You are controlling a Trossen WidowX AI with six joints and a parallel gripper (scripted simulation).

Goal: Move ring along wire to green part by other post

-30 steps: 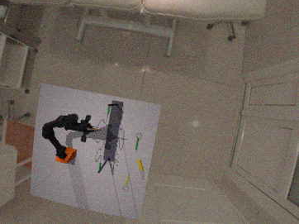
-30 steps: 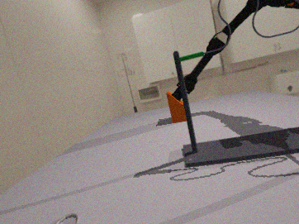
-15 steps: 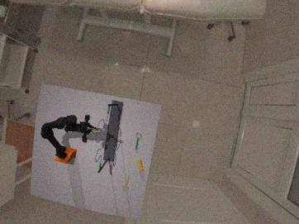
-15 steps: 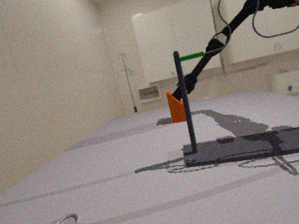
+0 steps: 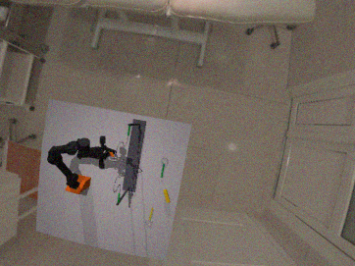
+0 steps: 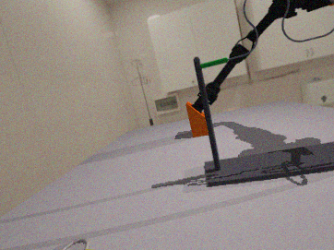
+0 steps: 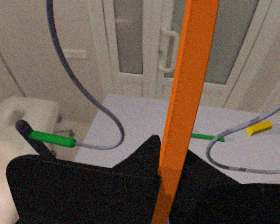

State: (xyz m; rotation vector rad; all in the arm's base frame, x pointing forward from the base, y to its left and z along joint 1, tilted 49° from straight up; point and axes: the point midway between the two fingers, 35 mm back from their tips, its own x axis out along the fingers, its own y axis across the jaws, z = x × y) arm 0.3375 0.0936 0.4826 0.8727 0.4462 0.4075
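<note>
My gripper (image 5: pixel 112 154) (image 7: pixel 160 142) is shut on the orange handle (image 5: pixel 113 155) (image 7: pixel 187 85), which runs up out of the wrist view. The ring is out of the wrist view and cannot be made out elsewhere, so whether the wire runs through it cannot be told. The grey wire (image 6: pixel 244 6) (image 7: pixel 120 131) curves on both sides of the handle in the wrist view. One green part (image 6: pixel 214 63) (image 7: pixel 52 138) meets a dark post (image 6: pixel 208 116) (image 7: pixel 37 140). In the top view green parts show at the top (image 5: pixel 128 130) and the bottom (image 5: pixel 119 197). My fingers are between these ends.
The dark base (image 5: pixel 138 138) (image 6: pixel 231 167) carries the wire. A green-handled ring (image 5: pixel 163 170) (image 7: pixel 207 136), a yellow block (image 5: pixel 167 195) (image 7: pixel 258 128) and a yellow-handled ring (image 5: pixel 151 214) lie beyond it. The arm's orange mount (image 5: pixel 78 185) (image 6: pixel 197 125) stands on the table.
</note>
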